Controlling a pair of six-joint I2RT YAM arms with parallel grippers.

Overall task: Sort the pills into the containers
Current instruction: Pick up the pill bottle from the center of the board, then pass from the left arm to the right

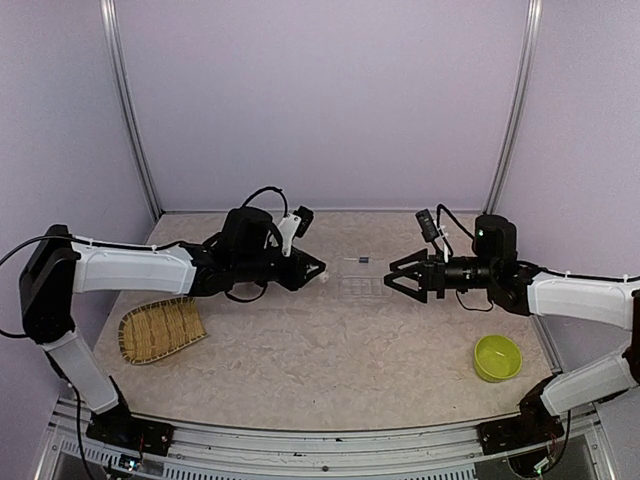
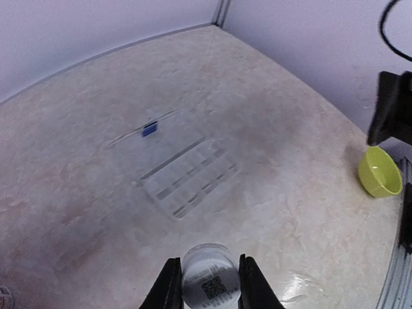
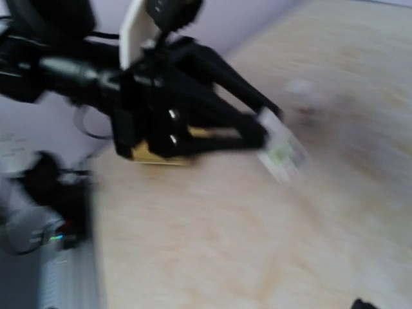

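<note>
The container (image 1: 362,286) is a flat clear box that lies on the table (image 1: 300,350), a little behind the middle and between the two grippers. Its long axis goes from left to right across the table, so one short end points to each arm. In the left wrist view the same box (image 2: 188,175) sits diagonally, and its thin dividers make rows of small compartments along the long side. The clear lid is open and lies flat on the far side, toward the back wall, with a small blue clasp (image 2: 149,129) on its outer edge.

The left gripper (image 1: 318,272) is just beside the left short end of the box. Its two fingers (image 2: 168,286) are pressed on a small clear bottle (image 2: 210,278), and the round end of the bottle, with a printed code label, faces the wrist camera. I cannot tell if the bottle touches the table.

The right gripper (image 1: 392,275) is near the right short end, and its jaws are spread wide with nothing between them. The right wrist view is blurred.

The pills are too small to find in any view.

A lime-green bowl (image 1: 497,357) stands near the right front and a woven tray (image 1: 160,329) lies at the left front, both well apart from the box
</note>
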